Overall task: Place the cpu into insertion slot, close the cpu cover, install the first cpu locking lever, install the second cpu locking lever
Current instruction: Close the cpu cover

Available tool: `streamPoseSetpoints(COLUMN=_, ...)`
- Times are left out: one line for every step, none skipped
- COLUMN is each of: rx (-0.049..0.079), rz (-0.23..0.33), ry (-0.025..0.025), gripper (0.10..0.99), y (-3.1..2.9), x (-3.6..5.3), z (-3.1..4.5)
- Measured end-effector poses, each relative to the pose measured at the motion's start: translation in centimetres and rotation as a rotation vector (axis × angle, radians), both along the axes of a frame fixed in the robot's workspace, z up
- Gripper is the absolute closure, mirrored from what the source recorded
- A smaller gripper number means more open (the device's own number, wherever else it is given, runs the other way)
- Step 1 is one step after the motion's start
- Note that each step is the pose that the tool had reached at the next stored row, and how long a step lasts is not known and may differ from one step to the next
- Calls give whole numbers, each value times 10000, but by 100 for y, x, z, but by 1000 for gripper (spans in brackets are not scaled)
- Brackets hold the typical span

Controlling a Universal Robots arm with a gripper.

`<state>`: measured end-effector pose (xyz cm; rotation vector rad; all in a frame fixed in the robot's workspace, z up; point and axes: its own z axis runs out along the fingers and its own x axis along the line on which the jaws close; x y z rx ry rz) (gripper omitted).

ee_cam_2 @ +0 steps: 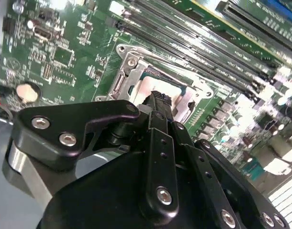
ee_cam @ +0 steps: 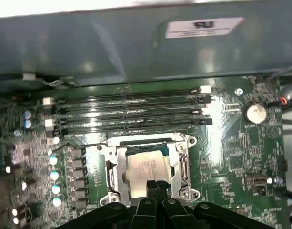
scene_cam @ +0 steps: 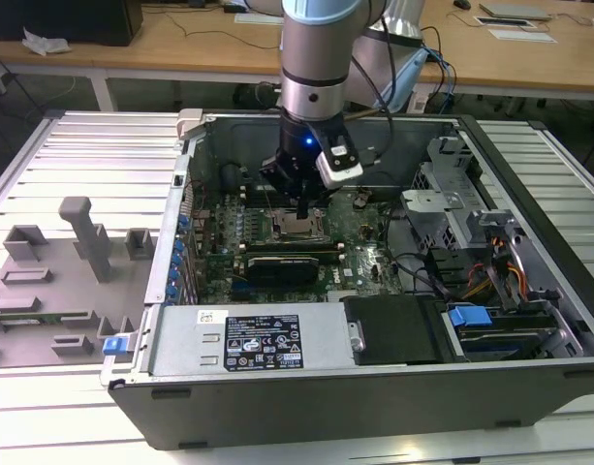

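Over the cpu (ee_cam: pixel 145 168) — gripper (ee_cam: pixel 156 184) jaws pressed together | tips touching it

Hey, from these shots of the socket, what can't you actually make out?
1. Exterior view: the insertion slot is too small, and the gripper overlaps it, so what sits in it is unreadable.
2. Second wrist view: the gripper's body hides most of the cpu.
3. First wrist view: the fingertips cover the near edge of the cpu and cpu cover; contact cannot be judged.
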<state>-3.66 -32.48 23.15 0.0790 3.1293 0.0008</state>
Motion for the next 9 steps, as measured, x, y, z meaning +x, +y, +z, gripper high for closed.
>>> streamPoseSetpoints(rx=1, rz=489, ry=-1, gripper=980, y=1, x=-2, z=-12)
streamPoseSetpoints(rx=1, rz=602, ry=-1, gripper=980, y=1, x=-5, z=-17)
streamPoseSetpoints(rx=0, rz=698, ry=-1, gripper=980, y=0, x=-11, z=-22)
streamPoseSetpoints(rx=0, rz=760, ry=-1, gripper=980, y=0, x=-16, z=-27)
streamPoseSetpoints(rx=1, rz=800, ry=0, gripper=980, y=0, x=-23, z=-32)
streamPoseSetpoints(rx=0, rz=812, ry=0, gripper=980, y=0, x=-30, z=-36)
streamPoseSetpoints(rx=0, rz=812, ry=-1, gripper=980, y=0, x=-32, z=-40)
streamPoseSetpoints(rx=-1, rz=813, ry=0, gripper=980, y=0, x=-32, z=-41)
streamPoseSetpoints(rx=-1, rz=813, ry=1, gripper=980, y=0, x=-32, z=-41)
